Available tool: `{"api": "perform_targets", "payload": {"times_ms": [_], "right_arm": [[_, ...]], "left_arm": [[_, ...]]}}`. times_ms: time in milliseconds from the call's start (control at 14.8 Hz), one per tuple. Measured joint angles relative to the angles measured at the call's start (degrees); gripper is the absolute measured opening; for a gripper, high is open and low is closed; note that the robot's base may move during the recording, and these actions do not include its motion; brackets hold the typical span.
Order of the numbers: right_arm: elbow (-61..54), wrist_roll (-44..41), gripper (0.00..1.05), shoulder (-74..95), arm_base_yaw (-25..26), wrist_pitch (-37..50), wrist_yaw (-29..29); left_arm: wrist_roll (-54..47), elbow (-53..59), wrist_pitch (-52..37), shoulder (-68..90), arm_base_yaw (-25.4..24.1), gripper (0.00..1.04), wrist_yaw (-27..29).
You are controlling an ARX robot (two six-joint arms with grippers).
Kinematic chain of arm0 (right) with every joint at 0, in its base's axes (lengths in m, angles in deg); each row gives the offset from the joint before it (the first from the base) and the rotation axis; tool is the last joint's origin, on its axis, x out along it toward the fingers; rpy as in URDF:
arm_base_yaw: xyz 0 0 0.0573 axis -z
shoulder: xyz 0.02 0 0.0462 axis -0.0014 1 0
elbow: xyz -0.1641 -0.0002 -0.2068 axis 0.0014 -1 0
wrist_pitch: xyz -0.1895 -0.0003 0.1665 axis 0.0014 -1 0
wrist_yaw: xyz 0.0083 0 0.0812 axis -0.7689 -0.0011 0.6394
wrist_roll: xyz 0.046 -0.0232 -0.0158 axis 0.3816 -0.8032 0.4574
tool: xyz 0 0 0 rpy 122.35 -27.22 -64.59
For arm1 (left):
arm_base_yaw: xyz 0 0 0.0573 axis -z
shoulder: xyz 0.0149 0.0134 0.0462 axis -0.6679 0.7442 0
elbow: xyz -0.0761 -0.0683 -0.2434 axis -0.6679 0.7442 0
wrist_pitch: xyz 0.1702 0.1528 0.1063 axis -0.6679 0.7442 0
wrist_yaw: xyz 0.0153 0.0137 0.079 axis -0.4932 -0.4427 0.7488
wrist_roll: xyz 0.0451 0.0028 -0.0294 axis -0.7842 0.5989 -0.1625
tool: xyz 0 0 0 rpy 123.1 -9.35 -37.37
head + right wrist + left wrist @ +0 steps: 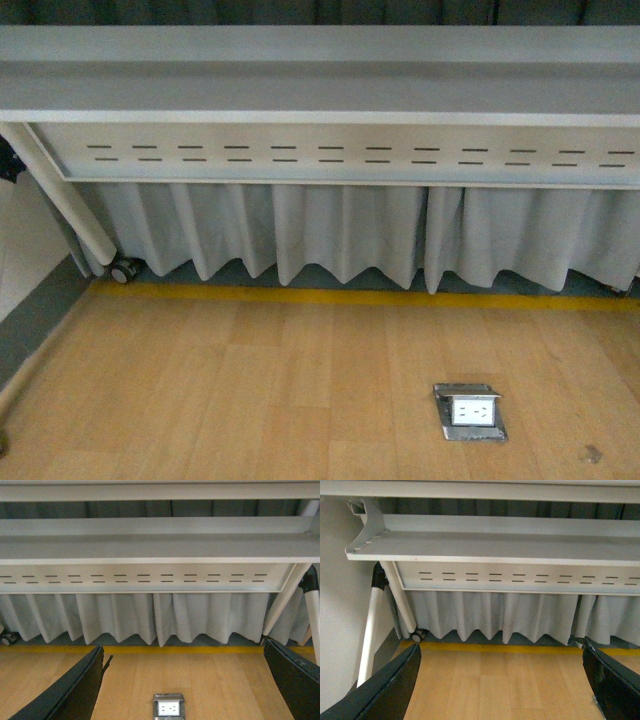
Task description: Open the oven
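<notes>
The oven is out of view in all three views. My left gripper (502,680) is open over bare wooden floor, its two black fingers (385,690) at the picture's lower corners with nothing between them. In the same way my right gripper (182,680) stands open, its black fingers (70,690) wide apart, above a floor socket (168,706). Neither arm shows in the front view.
A grey-white table (320,90) with a slotted panel spans the far side, grey curtain (340,235) hanging below it. A slanted table leg with a caster (122,270) stands at the left. A yellow floor stripe (360,296) runs along the curtain. The metal floor socket (470,411) sits in the wooden floor.
</notes>
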Motion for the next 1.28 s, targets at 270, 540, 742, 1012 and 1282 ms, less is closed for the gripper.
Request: {"api": "perform_targets", "payload": {"times_ms": [270, 540, 742, 1012, 1282], "right_arm": [[0.00, 0.00, 0.98, 0.02, 0.00, -0.13, -0.02], [0.00, 0.00, 0.98, 0.02, 0.00, -0.07, -0.02], [0.00, 0.00, 0.98, 0.02, 0.00, -0.07, -0.02], [0.00, 0.00, 0.98, 0.02, 0.00, -0.07, -0.02], [0.00, 0.00, 0.98, 0.02, 0.00, -0.07, -0.02]], "left_arm": [[0.02, 0.00, 0.17, 0.00, 0.00, 0.98, 0.07], [0.02, 0.00, 0.13, 0.00, 0.00, 0.98, 0.07], [0.02, 0.00, 0.13, 0.00, 0.00, 0.98, 0.07], [0.02, 0.00, 0.13, 0.00, 0.00, 0.98, 0.07], [0.02, 0.00, 0.13, 0.00, 0.00, 0.98, 0.07]]}}
